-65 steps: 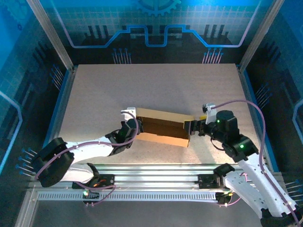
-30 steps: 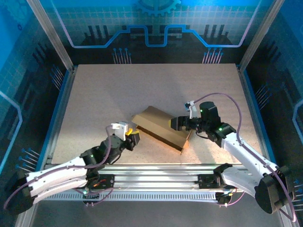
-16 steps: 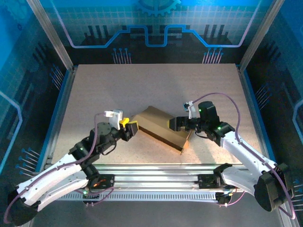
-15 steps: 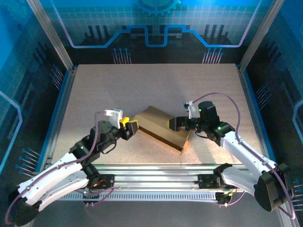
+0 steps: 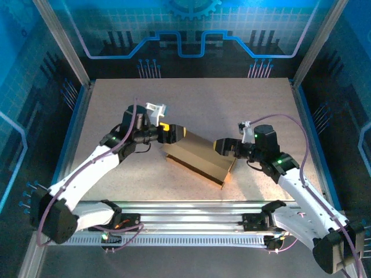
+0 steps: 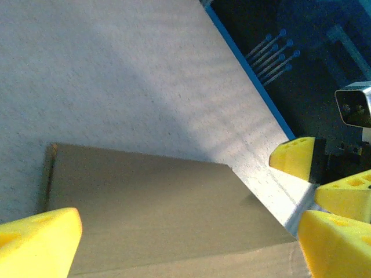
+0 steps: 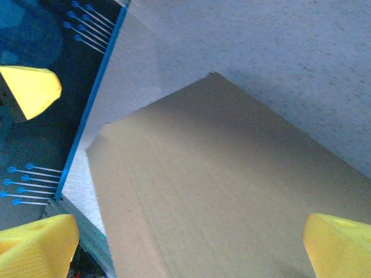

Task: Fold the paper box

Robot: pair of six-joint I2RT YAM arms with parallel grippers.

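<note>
The paper box point(image 5: 197, 156) is a plain brown, shallow box with its lid down, lying slantwise on the table a little in front of the middle. My left gripper point(image 5: 175, 134) hovers at its far left end, and my right gripper point(image 5: 222, 147) is at its right side. Seen from the left wrist, the box top point(image 6: 151, 202) lies below the left gripper point(image 6: 185, 249), whose yellow fingertips point(image 6: 35, 243) stand wide apart. In the right wrist view the box point(image 7: 220, 185) likewise spans the gap of the open right gripper point(image 7: 185, 249). Neither gripper holds anything.
The speckled table point(image 5: 191, 98) has free room behind and left of the box. Blue rims point(image 5: 78, 124) and metal posts bound its sides. A slotted metal rail point(image 5: 191, 211) with the arm bases runs along the front edge, close to the box's near corner.
My left arm has risen at the box's far left end, and its jaws have opened. The right gripper has stayed open and shifted slightly. The box stayed put.
</note>
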